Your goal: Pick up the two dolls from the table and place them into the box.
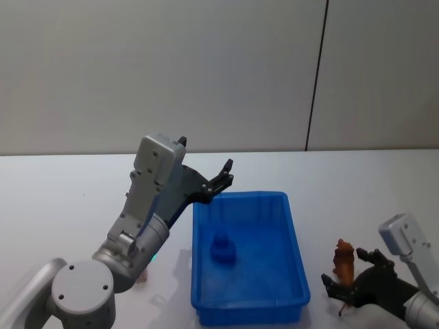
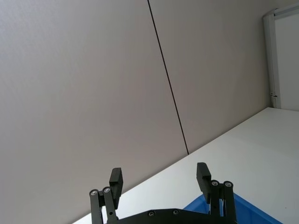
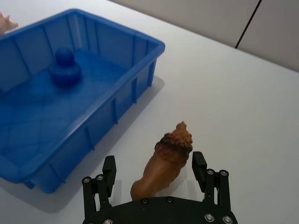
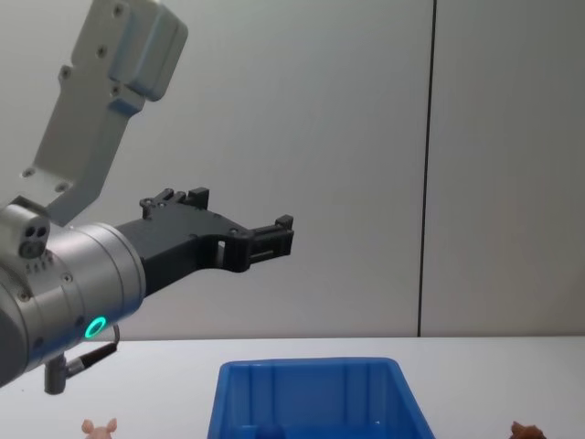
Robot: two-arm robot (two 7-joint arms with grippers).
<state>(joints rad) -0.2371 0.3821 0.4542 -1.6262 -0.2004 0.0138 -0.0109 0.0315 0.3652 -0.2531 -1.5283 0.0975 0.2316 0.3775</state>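
Right gripper (image 3: 154,166) open at lower right, straddling the standing reddish-brown toy animal doll (image 3: 164,158) on the white tabletop (image 3: 233,93), bright blue plastic box (image 3: 124,100) just left; left gripper (image 1: 226,173) open, raised upper left.

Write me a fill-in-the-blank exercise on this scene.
The right gripper is ___ around the reddish-brown doll on the table.
The pink doll lies to the ___ of the box.
The raised left gripper holds ___.
Missing: open; left; nothing.
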